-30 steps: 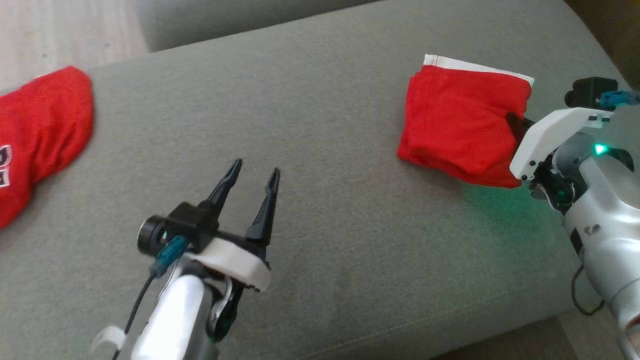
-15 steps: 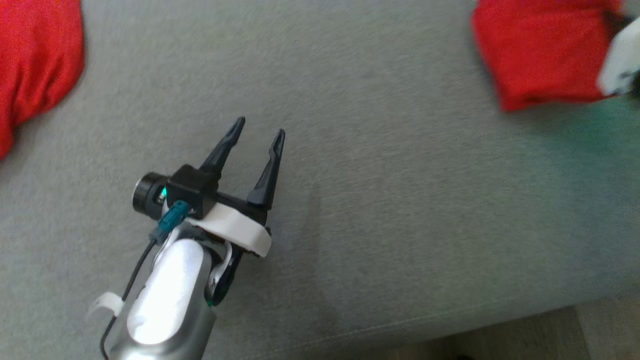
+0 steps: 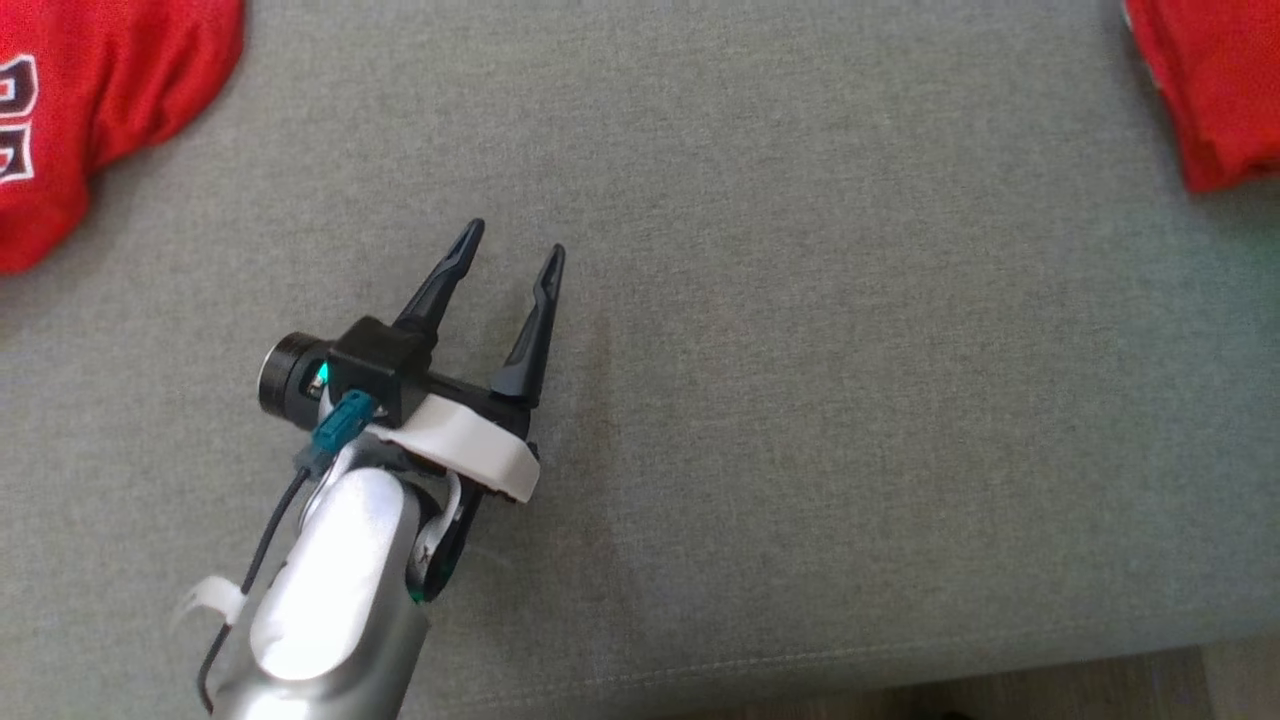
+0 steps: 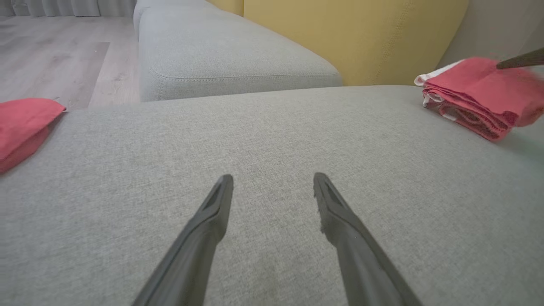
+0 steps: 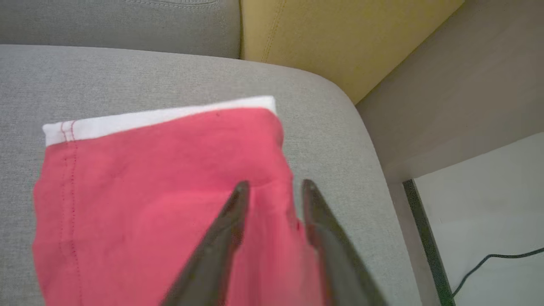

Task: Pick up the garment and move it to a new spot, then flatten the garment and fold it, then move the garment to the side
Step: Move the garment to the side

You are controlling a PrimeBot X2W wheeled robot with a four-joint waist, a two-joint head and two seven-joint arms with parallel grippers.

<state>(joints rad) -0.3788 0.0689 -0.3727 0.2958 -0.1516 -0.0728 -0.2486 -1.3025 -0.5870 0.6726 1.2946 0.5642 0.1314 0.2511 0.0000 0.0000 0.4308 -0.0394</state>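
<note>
Folded red fabric garment (image 5: 148, 191) lies at the head view's upper right edge on grey woven cushion (image 5: 127, 72); right gripper (image 5: 275, 183) narrowly parted above, left gripper (image 3: 516, 238) wide.

The head camera is looking steeply down on the grey sofa cushion (image 3: 800, 300) from above the left tool (image 3: 512, 240). The left wrist camera is skimming low across that cushion toward the yellow backrest (image 4: 352, 38). The right wrist camera is hovering close over the folded red garment (image 5: 148, 191), which both other views are catching at their right edges.
</note>
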